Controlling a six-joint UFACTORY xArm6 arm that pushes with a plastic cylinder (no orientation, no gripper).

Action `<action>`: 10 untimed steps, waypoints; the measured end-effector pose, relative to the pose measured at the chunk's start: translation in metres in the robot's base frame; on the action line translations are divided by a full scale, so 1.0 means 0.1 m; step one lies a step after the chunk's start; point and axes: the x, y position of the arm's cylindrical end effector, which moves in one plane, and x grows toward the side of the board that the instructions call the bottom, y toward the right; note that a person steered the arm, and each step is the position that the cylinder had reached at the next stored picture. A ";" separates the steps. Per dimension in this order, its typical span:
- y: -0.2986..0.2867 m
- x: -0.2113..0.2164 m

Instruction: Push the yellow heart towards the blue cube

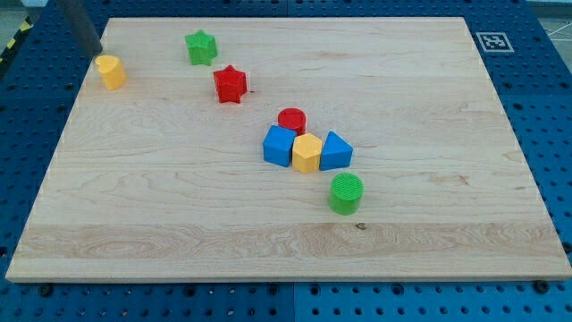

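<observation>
The yellow heart (111,72) lies near the board's top left corner. The blue cube (280,146) sits near the middle of the board, well to the lower right of the heart. My tip (93,51) comes down from the view's top left and stands just above and left of the yellow heart, close to it; I cannot tell if it touches.
A yellow hexagon (307,153) touches the blue cube's right side, with a blue wedge (336,151) beyond it. A red cylinder (291,119) sits just above the cube. A red star (230,84) and a green star (201,46) lie between heart and cube. A green cylinder (346,193) sits lower right.
</observation>
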 end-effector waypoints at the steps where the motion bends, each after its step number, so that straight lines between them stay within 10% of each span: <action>1: 0.32 0.40; 5: 0.97 2.05; 10: 0.64 0.68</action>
